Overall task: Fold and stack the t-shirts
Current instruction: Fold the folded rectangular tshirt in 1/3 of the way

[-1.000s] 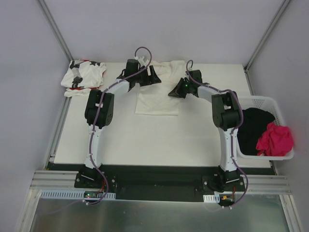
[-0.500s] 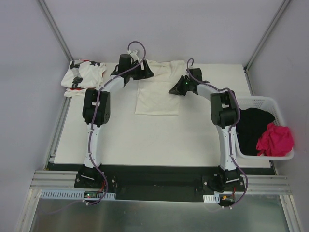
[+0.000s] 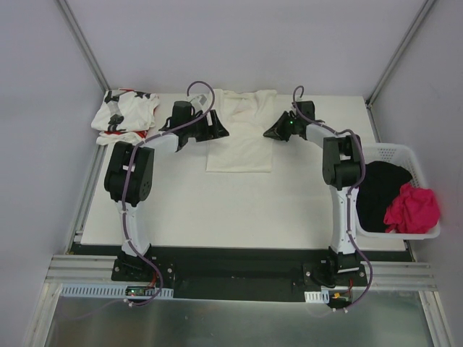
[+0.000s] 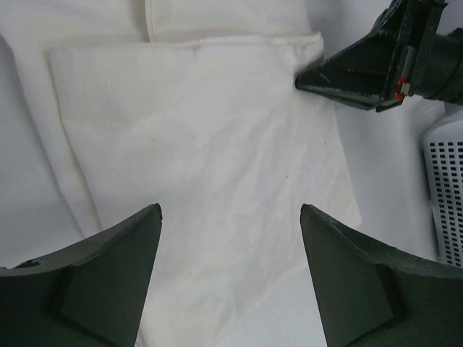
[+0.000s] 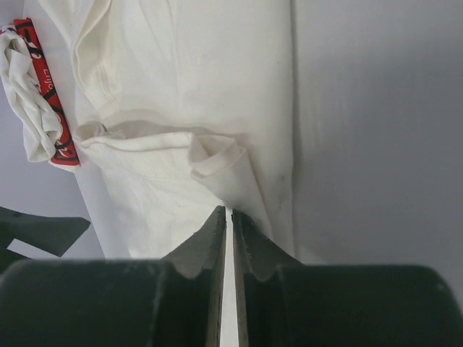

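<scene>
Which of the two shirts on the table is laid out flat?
The plain cream shirt in the middle; the star-printed shirt lies folded in the far left corner.

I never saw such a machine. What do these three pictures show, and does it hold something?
Two robot arms are bolted at the near edge of the table. One picture looks down from above; the other two come from a camera on each wrist, so the dark shapes below are that arm's own fingers. A cream-white t-shirt lies on the table, a star-print t-shirt folded at the far left. A white basket on the right holds black cloth and pink cloth. The left gripper hangs open over the cream-white t-shirt, holding nothing. The right gripper is closed and seems to pinch its edge.
</scene>
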Motion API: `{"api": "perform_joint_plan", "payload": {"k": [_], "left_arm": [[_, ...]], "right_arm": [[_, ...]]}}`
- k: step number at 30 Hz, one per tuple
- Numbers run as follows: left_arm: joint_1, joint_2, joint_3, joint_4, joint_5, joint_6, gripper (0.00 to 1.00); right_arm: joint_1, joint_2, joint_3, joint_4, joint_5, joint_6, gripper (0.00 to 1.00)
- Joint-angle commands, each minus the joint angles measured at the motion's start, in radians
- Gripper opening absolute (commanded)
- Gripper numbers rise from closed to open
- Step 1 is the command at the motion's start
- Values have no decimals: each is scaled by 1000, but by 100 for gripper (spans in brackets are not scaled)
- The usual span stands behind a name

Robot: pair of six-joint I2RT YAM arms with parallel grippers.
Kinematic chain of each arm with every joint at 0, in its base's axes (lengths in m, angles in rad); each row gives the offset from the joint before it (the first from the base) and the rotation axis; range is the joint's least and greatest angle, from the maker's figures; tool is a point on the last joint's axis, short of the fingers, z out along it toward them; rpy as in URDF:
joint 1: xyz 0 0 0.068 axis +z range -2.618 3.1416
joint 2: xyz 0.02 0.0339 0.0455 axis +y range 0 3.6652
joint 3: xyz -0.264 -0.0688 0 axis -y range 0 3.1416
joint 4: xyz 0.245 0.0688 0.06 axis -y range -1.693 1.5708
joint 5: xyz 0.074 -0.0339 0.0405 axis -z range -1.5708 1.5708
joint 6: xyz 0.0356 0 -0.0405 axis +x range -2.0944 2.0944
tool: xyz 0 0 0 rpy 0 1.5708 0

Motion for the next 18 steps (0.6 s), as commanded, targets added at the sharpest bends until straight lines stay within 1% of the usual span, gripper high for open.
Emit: {"api": "perform_joint_plan", "payload": {"k": [1,5,9,10,11,13,15,18], "left_arm": [[-8,-124,-96,33,-6,15,76],[-8,-226,-216,31,-29,40,77],[-9,-282,-309,20,-35,67,77],[-9,-287,-335,22,-41,69,78],[-9,-291,-346,25,-43,71,79],[-9,-288,-357,20,-37,92,79],[-9,-287,-361,2,-31,107,80],[-9,-288,-381,4,-23,127,80]], "right_arm": [[-45,-140,-50,-30,8,-43,13],[-77,-265,-165,-44,22,-99,18],[-96,-375,-298,-50,23,-136,24],[-102,-415,-361,-52,29,-137,25],[-104,-437,-392,-43,36,-140,31],[-99,-477,-451,-23,36,-142,38],[-96,-491,-514,-9,7,-146,41],[-81,-515,-588,2,14,-148,44]]}}
